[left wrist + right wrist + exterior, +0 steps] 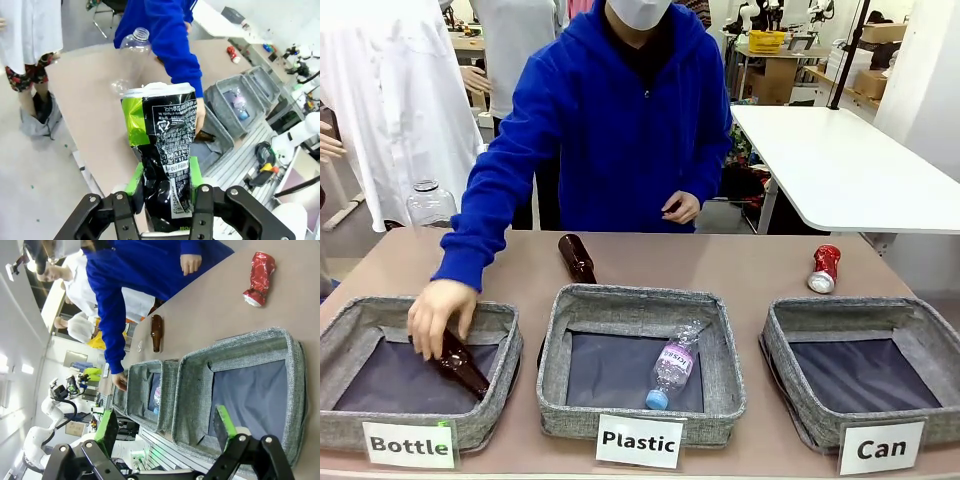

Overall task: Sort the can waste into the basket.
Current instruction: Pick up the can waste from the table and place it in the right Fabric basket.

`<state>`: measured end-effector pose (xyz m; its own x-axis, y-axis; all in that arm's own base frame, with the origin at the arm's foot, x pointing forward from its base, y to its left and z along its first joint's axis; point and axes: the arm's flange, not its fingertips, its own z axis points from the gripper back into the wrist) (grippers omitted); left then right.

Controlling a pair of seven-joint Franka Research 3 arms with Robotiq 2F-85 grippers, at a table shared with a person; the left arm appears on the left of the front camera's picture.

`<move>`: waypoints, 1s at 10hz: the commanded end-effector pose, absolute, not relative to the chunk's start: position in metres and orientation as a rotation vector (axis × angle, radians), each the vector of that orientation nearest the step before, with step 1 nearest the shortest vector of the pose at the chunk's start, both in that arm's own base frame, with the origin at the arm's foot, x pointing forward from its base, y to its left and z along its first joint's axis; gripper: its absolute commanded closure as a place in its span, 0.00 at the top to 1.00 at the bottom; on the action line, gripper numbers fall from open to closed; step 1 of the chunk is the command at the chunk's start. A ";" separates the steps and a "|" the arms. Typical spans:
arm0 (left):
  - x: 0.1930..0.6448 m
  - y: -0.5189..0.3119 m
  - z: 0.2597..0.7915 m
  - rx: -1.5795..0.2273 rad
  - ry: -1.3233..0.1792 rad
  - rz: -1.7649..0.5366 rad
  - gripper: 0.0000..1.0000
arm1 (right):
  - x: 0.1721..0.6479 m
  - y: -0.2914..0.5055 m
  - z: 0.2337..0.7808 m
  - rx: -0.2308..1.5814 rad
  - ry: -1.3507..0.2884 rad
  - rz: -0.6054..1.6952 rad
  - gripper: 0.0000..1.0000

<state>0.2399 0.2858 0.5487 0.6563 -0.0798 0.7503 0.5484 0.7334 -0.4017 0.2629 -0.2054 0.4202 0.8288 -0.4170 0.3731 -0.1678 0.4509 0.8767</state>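
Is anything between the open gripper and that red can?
Only the Can basket itself lies between the open right gripper and the red can, which rests on bare table past its far rim. The person's hand is far off in the Bottle basket.

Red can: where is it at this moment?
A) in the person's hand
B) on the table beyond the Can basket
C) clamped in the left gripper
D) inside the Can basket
B: the red can lies on the table just beyond the far rim of the Can basket, apart from it; the left gripper is shut on the black can instead.
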 end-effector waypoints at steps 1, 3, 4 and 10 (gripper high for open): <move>0.244 0.243 0.568 -0.634 -0.780 -0.499 0.41 | 0.266 -0.207 0.422 1.122 -0.641 -0.150 1.00; 0.252 0.175 0.595 -0.580 -0.736 -0.708 0.41 | 0.266 -0.207 0.422 1.122 -0.641 -0.150 1.00; 0.258 0.131 0.604 -0.557 -0.694 -0.849 0.41 | 0.266 -0.207 0.422 1.122 -0.641 -0.150 1.00; 0.320 -0.140 0.586 -0.367 -0.483 -1.378 0.41 | 0.266 -0.207 0.422 1.122 -0.641 -0.150 1.00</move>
